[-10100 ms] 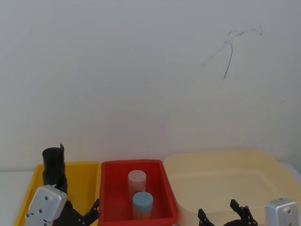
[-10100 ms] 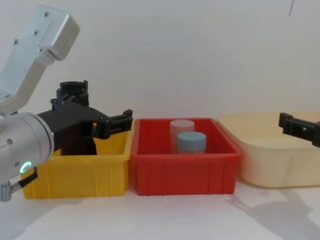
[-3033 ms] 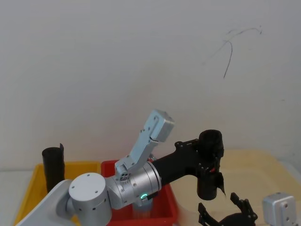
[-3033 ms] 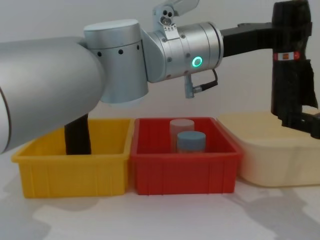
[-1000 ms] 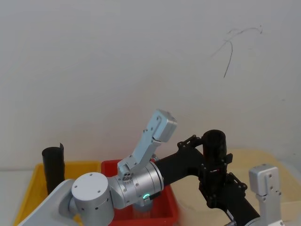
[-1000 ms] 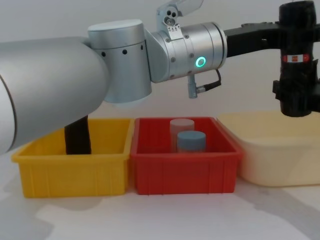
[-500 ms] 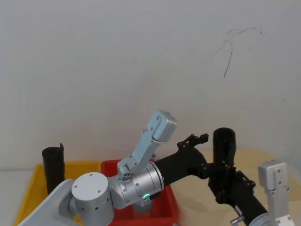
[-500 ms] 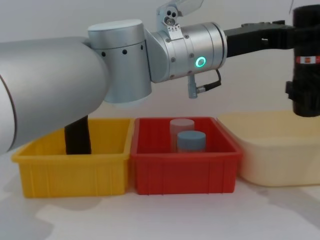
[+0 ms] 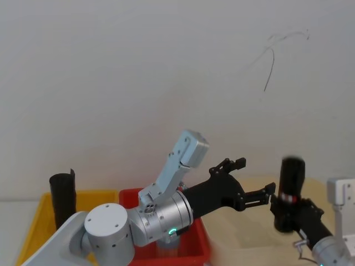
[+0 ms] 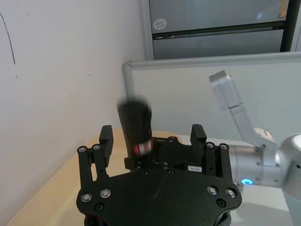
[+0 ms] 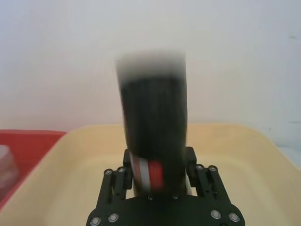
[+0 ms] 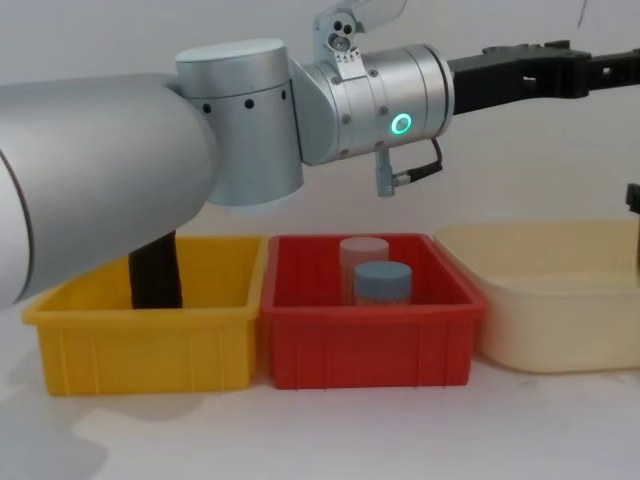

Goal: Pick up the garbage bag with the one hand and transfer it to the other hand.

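Jaws wide, left gripper (image 9: 257, 177) empty; at three o'clock, right gripper (image 11: 158, 157) clamps garbage bag (image 9: 291, 176). Transfer seemingly done; next, separate cleanly.

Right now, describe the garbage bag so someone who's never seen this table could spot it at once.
Find the cream tub on the robot's right; above it the right gripper holds the garbage bag, an upright black roll, beside the open left gripper. Unlike the plain roll in the yellow bin, it has a red-and-white band round its middle.
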